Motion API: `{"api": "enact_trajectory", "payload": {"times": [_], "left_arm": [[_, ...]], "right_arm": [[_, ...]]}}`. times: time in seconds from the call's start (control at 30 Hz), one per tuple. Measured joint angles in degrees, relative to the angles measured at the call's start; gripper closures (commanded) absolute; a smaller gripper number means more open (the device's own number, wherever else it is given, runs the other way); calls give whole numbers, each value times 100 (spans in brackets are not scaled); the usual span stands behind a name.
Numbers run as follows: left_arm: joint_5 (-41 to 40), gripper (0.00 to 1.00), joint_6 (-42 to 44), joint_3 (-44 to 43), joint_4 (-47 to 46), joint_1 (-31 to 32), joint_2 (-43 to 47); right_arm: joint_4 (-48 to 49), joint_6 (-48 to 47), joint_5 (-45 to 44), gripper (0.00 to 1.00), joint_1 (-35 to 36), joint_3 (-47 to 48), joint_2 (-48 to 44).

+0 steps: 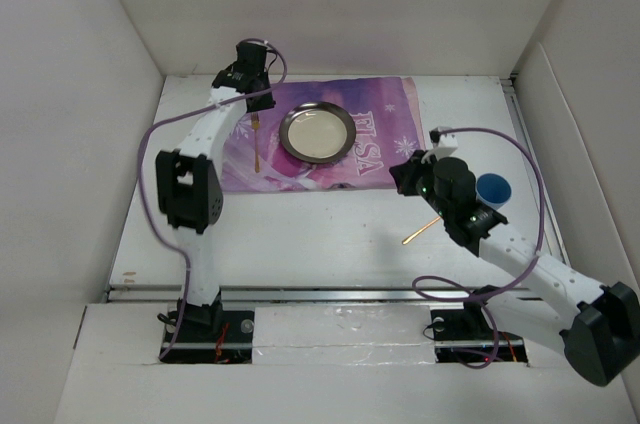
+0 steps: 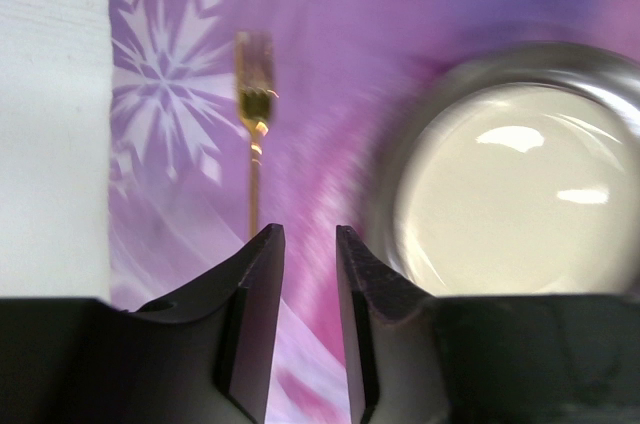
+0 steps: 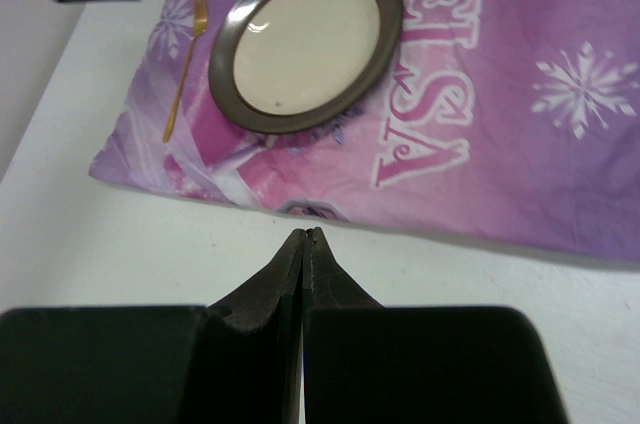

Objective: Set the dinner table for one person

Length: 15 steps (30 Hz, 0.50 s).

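A: So, where is the gold utensil (image 1: pixel 425 229) lying?

B: On the desk (image 1: pixel 300 244), slanting beneath the right arm (image 1: pixel 520 259), just behind the clenched, empty right gripper (image 3: pixel 305 235). The left gripper (image 2: pixel 309 233) is hanging slightly open over the fork (image 2: pixel 254 134), closing.

Robotics lab booth: white panels (image 1: pixel 70 94) enclose the dinner table (image 1: pixel 320 234), left arm (image 1: pixel 215 129) and right arm (image 1: pixel 530 264) bolted on.
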State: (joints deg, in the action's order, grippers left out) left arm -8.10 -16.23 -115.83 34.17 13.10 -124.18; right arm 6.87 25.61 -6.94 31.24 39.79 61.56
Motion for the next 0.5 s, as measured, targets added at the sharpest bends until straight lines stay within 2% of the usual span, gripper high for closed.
{"api": "enact_trajectory", "payload": {"times": [0.07,0.1,0.13,0.2,0.27,0.33,0.47,0.5], "left_arm": [[133,86,-92,750,-297,227,1121],[234,91,-157,1215,-505,391,1803],[380,93,-238,1637,-682,546,2546],[892,100,-415,2603,-1351,859,4030],[1416,100,-612,3606,-1956,986,5624],[1707,100,-791,4485,-2339,890,6970],[1937,99,-918,5460,-2542,800,8459],[1974,87,-905,5650,-2479,804,8625]], "right_arm": [[-81,127,-203,100,4,-424,-417],[-149,195,-317,96,11,-651,-616],[-232,308,-424,91,15,-879,-793],[-474,520,-564,76,-13,-1270,-1071],[-780,730,-612,62,-98,-1506,-1213],[-1130,946,-671,58,-262,-1604,-1285],[-1703,1233,-892,55,-619,-1611,-1364],[-1871,1281,-946,55,-704,-1576,-1338]]}}
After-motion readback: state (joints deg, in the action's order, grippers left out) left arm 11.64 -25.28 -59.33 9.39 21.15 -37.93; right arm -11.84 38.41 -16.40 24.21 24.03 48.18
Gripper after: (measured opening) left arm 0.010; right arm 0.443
